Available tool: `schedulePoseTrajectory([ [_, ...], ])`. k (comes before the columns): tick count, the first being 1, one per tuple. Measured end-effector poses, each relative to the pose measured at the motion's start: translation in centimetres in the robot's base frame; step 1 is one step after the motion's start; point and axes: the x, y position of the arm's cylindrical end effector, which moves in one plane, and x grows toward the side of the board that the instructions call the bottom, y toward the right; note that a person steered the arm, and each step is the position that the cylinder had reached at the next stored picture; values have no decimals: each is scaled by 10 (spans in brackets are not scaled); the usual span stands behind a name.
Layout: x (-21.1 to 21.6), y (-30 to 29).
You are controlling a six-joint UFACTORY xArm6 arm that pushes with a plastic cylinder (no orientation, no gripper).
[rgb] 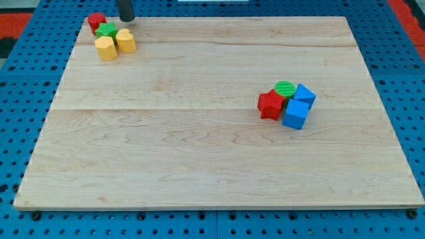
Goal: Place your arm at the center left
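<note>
Dark rod's tip (125,20) at the pale wooden counter's (199,159) top-left corner, just beside small green block (106,30), no tool, nothing held

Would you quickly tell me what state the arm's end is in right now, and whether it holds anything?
No gripper: my tip is a bare rod, holding nothing.
It stands at the view's top left, just right of the red block, not visibly touching any block.

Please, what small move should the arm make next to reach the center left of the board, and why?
Probably slide my tip toward the view's bottom and then left, passing right of the yellow block. It now sits at the board's top edge, just right of the red block and green block, so a straight path down-left would push that cluster.
</note>
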Motion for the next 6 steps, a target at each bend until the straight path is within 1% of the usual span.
schedulePoseTrajectory([
  [1, 49, 60],
  [2, 125, 113],
  [3, 193, 74],
  [4, 220, -37],
  [5, 208, -116],
  [6, 201, -121],
])
